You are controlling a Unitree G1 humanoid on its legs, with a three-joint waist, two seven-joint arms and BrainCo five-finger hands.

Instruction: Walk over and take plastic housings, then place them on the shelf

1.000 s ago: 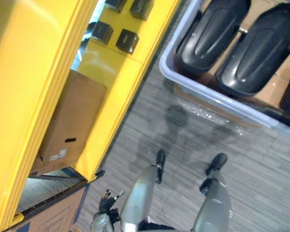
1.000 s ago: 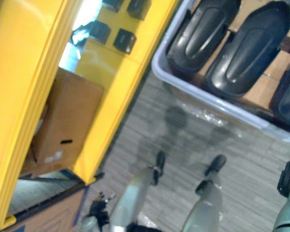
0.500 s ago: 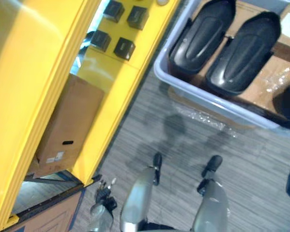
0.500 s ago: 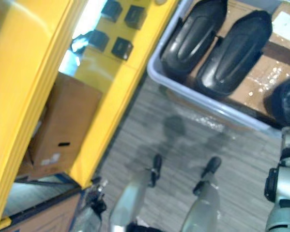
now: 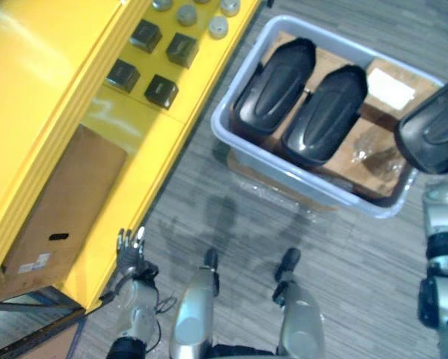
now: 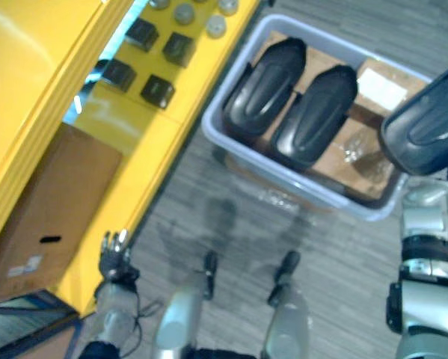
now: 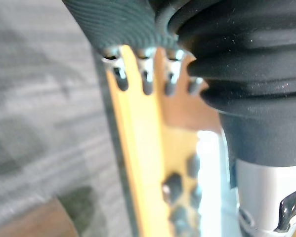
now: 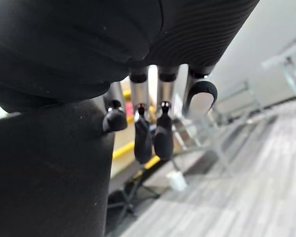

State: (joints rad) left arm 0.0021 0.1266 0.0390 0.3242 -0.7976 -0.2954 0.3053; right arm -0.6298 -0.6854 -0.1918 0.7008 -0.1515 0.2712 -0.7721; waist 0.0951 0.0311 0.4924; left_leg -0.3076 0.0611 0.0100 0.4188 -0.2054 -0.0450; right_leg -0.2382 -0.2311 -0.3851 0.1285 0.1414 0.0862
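Far left: yellow shelf [image 5: 51, 112] runs diagonally up the frame. Small black boxes [image 5: 161, 90] sit on its lower level, grey round discs [image 5: 186, 13] at the top edge. Brown cardboard box [image 5: 55, 217] is tucked under the upper board, lower left.

Lower left: left hand [image 5: 130, 250] hangs just beside the shelf's front edge, fingers straight and loose, holding nothing.

Grey striped carpet [image 5: 358, 247] covers the floor across the bottom.

Upper middle: pale grey bin [image 5: 283, 176] sits on the floor near the shelf. Two black plastic housings [image 5: 272, 97] lie side by side in its left part, a narrow gap between them, on a cardboard liner [image 5: 351, 161]. A white sheet [image 5: 390, 87] and crumpled clear plastic [image 5: 377, 155] lie in the bin's right part.

Right edge: third housing [image 5: 433, 134] is up off the bin, covering the bin's right corner, with the right arm directly below it. In the right wrist view, the right hand [image 8: 160, 133] has its fingers curled down against this housing's black surface, grasping it.
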